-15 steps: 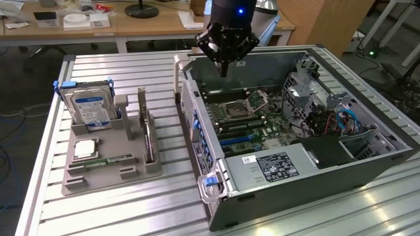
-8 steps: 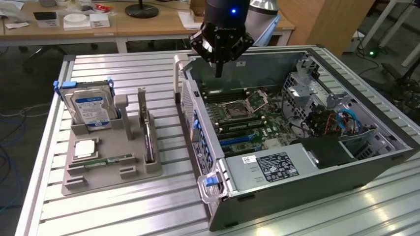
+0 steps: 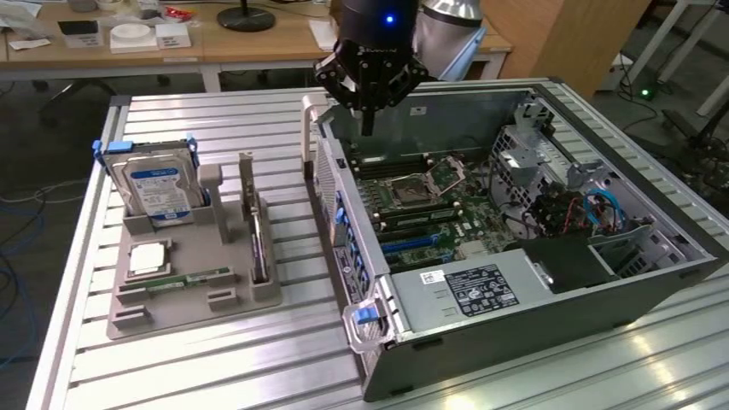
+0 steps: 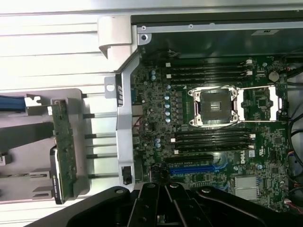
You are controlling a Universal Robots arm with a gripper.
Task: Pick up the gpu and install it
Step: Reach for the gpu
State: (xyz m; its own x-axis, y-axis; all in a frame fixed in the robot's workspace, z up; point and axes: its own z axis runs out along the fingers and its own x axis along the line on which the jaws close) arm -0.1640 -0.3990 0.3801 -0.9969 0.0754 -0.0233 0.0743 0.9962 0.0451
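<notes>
We see the gripper (image 3: 367,130) hanging over the back corner of the open computer case (image 3: 569,325), its fingers pressed together and holding nothing. In the exterior view the gpu (image 3: 258,239) is at eight o'clock from the gripper. It stands on edge in the grey holder (image 3: 177,318) on the worktop (image 3: 205,120), with the hard drive (image 3: 160,192) at its nine o'clock.

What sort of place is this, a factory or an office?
Probably a robotics lab or test workshop: an opened computer case sits on a slotted metal table, a hard drive stands in a parts holder, and office desks stand behind.
</notes>
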